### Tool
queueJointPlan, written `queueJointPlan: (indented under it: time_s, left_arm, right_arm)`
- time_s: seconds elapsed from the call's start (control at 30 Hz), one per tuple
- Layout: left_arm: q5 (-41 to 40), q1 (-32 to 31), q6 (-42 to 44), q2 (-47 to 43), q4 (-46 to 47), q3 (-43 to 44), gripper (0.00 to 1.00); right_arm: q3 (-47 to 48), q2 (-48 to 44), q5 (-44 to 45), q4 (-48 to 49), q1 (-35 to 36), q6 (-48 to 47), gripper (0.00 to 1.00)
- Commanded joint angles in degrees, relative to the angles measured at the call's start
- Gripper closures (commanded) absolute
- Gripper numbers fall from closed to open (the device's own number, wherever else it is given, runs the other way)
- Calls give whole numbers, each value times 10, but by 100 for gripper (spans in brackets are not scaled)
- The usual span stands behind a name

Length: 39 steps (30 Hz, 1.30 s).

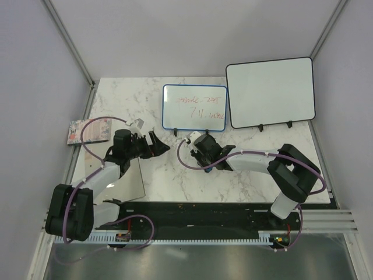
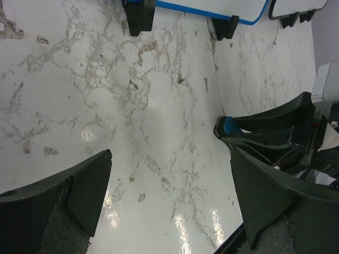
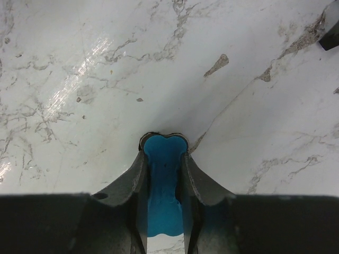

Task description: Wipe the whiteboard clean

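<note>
The whiteboard [image 1: 194, 108] has a thin blue frame and red handwriting; it stands on black feet at the back middle of the marble table. Its lower blue edge [image 2: 212, 9] and feet show at the top of the left wrist view. My right gripper [image 1: 199, 147] is just in front of the board, low over the table, shut on a blue eraser [image 3: 161, 182]. The eraser's rounded end sticks out past the fingertips [image 3: 136, 172]. The left wrist view also shows this gripper with the eraser [image 2: 230, 125]. My left gripper [image 1: 156, 143] [image 2: 170, 159] is open and empty, left of the right gripper.
A larger black-framed whiteboard [image 1: 271, 92] stands at the back right, blank. A colourful flat box [image 1: 87, 131] lies at the table's left edge. A pale flat panel [image 1: 127, 178] lies under my left arm. Grey walls enclose the table.
</note>
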Motion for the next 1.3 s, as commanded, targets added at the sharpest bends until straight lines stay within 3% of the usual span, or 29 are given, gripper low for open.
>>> queueJointPlan:
  time_s: [0.0, 0.2, 0.33, 0.53, 0.6, 0.63, 0.73, 0.8, 1.27]
  left_arm:
    - [-10, 0, -1, 25, 27, 45, 1]
    - [-68, -1, -21, 60, 37, 89, 1]
    - [-105, 2, -28, 101, 64, 125, 1]
    - [-59, 5, -41, 181, 74, 177, 1]
    - [-46, 6, -45, 193, 78, 177, 3]
    - [-40, 6, -44, 197, 80, 173, 4]
    - [-36, 6, -36, 190, 90, 156, 4]
    - [-40, 6, -27, 181, 90, 151, 4]
    - [-17, 6, -21, 185, 84, 152, 4]
  right_arm:
    - [-1, -4, 8, -24, -1, 19, 87]
    - [0, -17, 30, -24, -13, 30, 98]
    - [7, -42, 38, -18, -29, 29, 100]
    - [32, -21, 49, -17, -35, 33, 99]
    - [43, 5, 55, -25, -36, 36, 86]
    - [49, 12, 55, -26, -36, 40, 72]
    - [48, 22, 50, -23, -35, 47, 54]
    - [43, 16, 52, -18, -35, 52, 47]
    - [-3, -50, 61, -38, -35, 69, 38]
